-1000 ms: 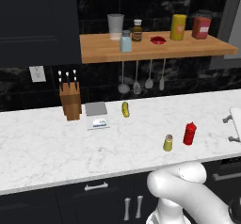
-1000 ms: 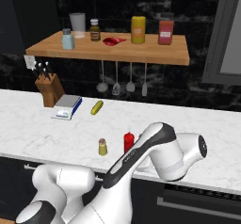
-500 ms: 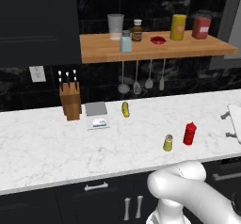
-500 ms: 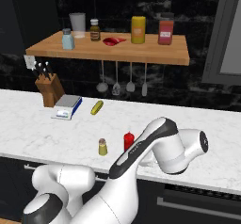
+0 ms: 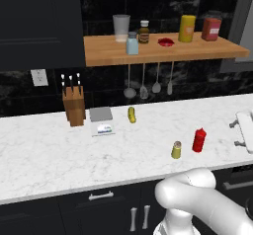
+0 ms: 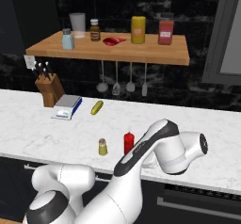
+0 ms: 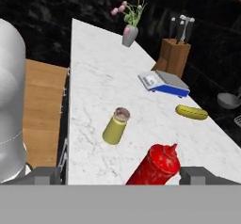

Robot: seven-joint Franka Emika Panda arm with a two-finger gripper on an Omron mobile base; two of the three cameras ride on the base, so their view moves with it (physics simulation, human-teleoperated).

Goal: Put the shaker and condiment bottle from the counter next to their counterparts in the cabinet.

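Hand view has the red condiment bottle [image 7: 157, 165] lying right ahead, between the two wide-spread fingertips [image 7: 43, 176] of the gripper [image 7: 120, 176], which holds nothing. Just beside the bottle, on the side away from the wall, stands the olive shaker [image 7: 115, 125], both on the white marble counter [image 5: 44, 155] near its front edge. Beyond the bottle lie the yellow pickle [image 7: 191, 111], the small scale [image 7: 164, 83] and the knife block [image 7: 175, 56]. Up on the wooden cabinet shelf [image 5: 163, 51] wait the pale blue shaker [image 5: 132, 44] and the wide yellow bottle [image 5: 187, 28]. Risk as I judge it: the slim bottle sits so close to the shaker that a finger closing in could knock either one over or off the edge.
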